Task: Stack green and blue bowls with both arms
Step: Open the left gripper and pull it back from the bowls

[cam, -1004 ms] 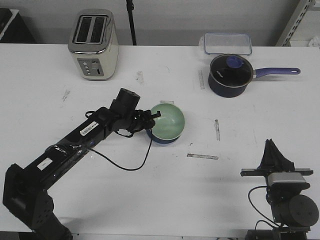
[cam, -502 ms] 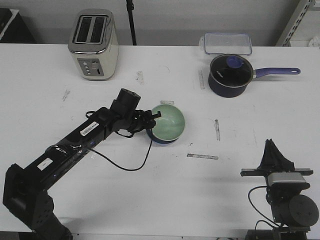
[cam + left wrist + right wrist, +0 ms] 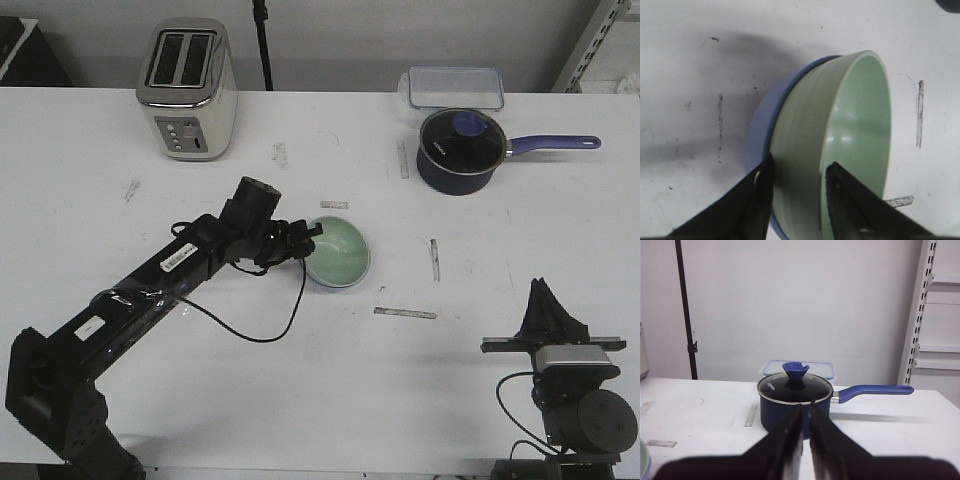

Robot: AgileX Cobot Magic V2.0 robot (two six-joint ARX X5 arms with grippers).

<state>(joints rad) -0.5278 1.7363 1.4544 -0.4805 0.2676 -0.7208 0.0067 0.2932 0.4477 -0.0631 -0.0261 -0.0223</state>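
The pale green bowl (image 3: 338,250) sits nested inside the light blue bowl (image 3: 331,284) near the middle of the table; only a thin blue rim shows under it. In the left wrist view the green bowl (image 3: 840,145) leans inside the blue bowl (image 3: 762,125). My left gripper (image 3: 308,238) is at the bowls' left side, part open around the green bowl's wall (image 3: 800,164), one finger inside it and one outside. My right gripper (image 3: 541,290) is shut and empty at the front right, far from the bowls (image 3: 805,407).
A dark navy saucepan (image 3: 458,150) with a glass lid and purple handle stands at the back right, straight ahead of the right gripper (image 3: 795,402). A clear lidded box (image 3: 455,87) is behind it. A toaster (image 3: 187,90) stands at the back left. Tape strips mark the table.
The green bowl has sunk lower into the blue bowl and levelled out, so less blue shows beneath it. The left gripper has opened a little more. The right arm has not moved.
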